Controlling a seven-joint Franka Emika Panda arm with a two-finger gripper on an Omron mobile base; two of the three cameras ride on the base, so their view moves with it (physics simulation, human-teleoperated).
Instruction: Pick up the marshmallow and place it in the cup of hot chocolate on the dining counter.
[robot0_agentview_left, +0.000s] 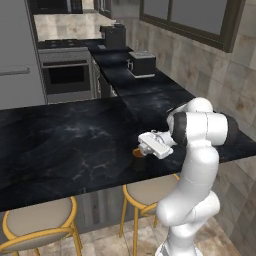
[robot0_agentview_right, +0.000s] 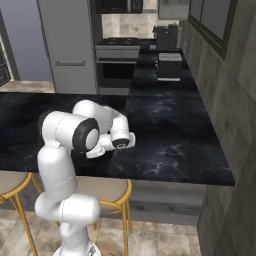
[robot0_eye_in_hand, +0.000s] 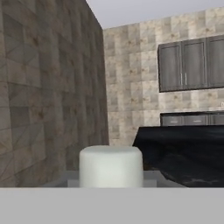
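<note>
The gripper (robot0_agentview_left: 142, 148) hangs directly over the cup of hot chocolate (robot0_agentview_left: 138, 158) near the surface's (robot0_agentview_left: 60, 145) near edge, fingers pinching the marshmallow (robot0_eye_in_hand: 111, 166), apparently for dropping.

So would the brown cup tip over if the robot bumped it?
Perhaps. The cup stands upright near the counter edge, above the stools, so a hard knock could send it off. It looks short and wide, so a light nudge would probably just slide it.

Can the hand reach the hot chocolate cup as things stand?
Likely yes: the hand is right by the cup of hot chocolate at the front edge of the dining counter, with nothing between them. The marshmallow sits at its tips.
</note>
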